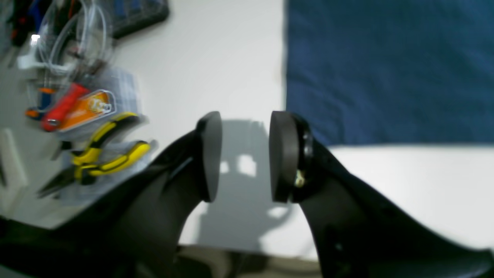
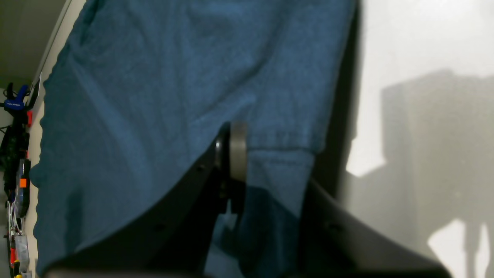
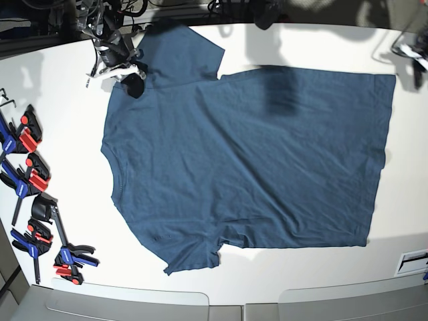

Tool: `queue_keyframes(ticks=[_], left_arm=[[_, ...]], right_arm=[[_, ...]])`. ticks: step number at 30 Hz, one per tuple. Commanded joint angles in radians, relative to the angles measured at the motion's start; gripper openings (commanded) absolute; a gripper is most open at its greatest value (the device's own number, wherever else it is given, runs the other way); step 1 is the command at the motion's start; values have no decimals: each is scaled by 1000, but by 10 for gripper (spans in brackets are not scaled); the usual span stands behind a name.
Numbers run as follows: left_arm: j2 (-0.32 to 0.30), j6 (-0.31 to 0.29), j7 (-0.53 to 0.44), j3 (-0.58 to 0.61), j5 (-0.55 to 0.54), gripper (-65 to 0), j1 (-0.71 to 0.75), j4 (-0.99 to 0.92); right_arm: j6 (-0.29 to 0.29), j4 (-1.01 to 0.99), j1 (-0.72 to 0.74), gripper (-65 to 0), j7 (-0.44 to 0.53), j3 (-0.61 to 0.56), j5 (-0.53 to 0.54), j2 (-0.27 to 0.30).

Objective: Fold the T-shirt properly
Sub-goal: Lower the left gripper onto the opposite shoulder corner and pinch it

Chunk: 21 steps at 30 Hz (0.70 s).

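— So, where is the large plain dark navy-blue cotton T-shirt (image 3: 254,160)?

— Spread flat across the middle of the white table (image 3: 67,120) in the base view, collar at nine o'clock, hem at three o'clock. One short sleeve points toward twelve o'clock, the other toward six o'clock.

— And the right gripper (image 2: 270,162)?

— Clamped on the T-shirt. In the right wrist view its round grey pad (image 2: 238,150) presses the stitched shoulder seam, and the cloth hangs in folds away from it. In the base view the gripper sits at the eleven o'clock corner of the shirt, on the upper shoulder.

— The left gripper (image 1: 245,156)?

— Jaws parted, nothing between them. Its two dark round pads (image 1: 283,154) stand apart over bare table. In the left wrist view a straight edge and corner of the shirt lie at about one o'clock from it, not touching.

— Anything else around?

— Yellow-handled pliers (image 1: 104,154) and a red-and-orange tool (image 1: 61,108) lie at nine o'clock in the left wrist view, blurred. Blue-and-red bar clamps (image 3: 30,174) line the table's nine o'clock edge in the base view.
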Motion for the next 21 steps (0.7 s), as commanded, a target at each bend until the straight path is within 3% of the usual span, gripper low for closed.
queue_keyframes(ticks=[1,6,11,14,17,21], left_arm=[[-17,-7,-13,-32,-37,-453,-10,-21],[-19,-95,47,-85,-210,-453,-127,-265],[-19,-233,178,-85,-384,-453,-243,-543],[-19,-304,265,-82,-473,-385,-280,-639],[-19,-319,307,-81,-537,-288,-291,-669],[-19,-319,306,-81,-548,-282,-294,-669]], right_arm=[[-13,3,-6,-650,-16,-1,0,2],[-13,3,-6,-650,-16,-1,0,2],[-13,3,-6,-650,-16,-1,0,2],[-13,3,-6,-650,-16,-1,0,2],[-13,3,-6,-650,-16,-1,3,2],[-13,3,-6,-650,-16,-1,3,2]])
